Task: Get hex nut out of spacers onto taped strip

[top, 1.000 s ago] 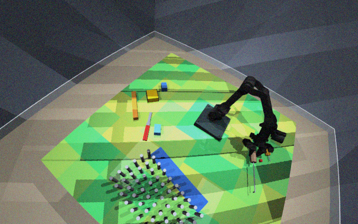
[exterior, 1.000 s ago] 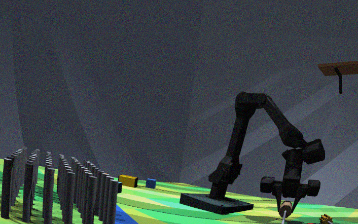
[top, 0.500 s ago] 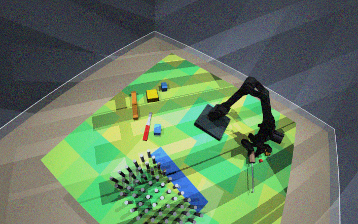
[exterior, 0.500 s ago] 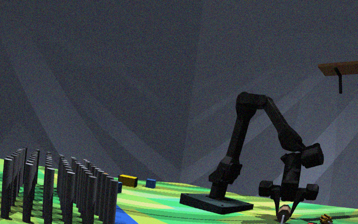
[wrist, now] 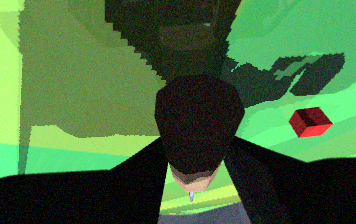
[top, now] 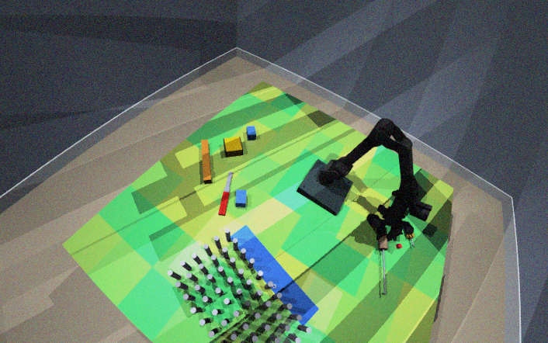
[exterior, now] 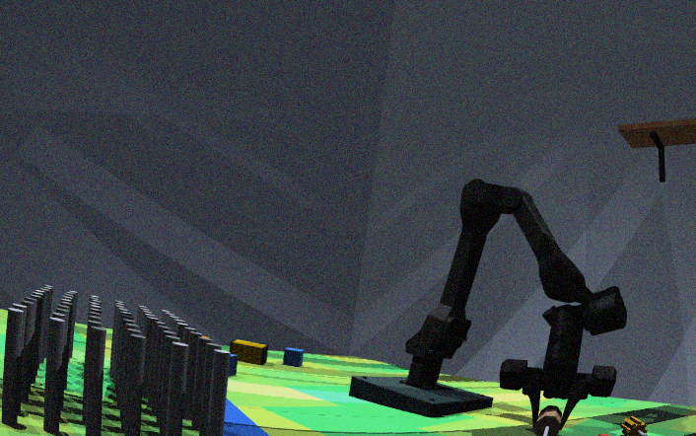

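My gripper (top: 382,238) (exterior: 549,413) (wrist: 193,139) is shut on the tan handle of a tool (top: 383,268) (exterior: 548,414) (wrist: 194,184). Its long thin metal shaft points away from the arm, well to the right of the spacers; its shadow lies beside it in the top view. The metal spacers (top: 220,269) (exterior: 94,380) stand upright in rows. The blue taped strip (top: 275,268) (exterior: 239,421) runs along them. A small pale ring, apparently the nut (top: 275,286), shows at the strip's spacer-side edge, close to a front spacer. Whether it lies wholly on the strip is unclear.
A small red block (top: 399,245) (wrist: 310,122) and an orange-and-metal item (top: 410,236) (exterior: 633,426) lie beside the held tool. Farther left are a red-handled tool (top: 223,202), an orange bar (top: 206,161), a yellow block (top: 233,146) and two blue blocks (top: 241,198) (top: 251,133).
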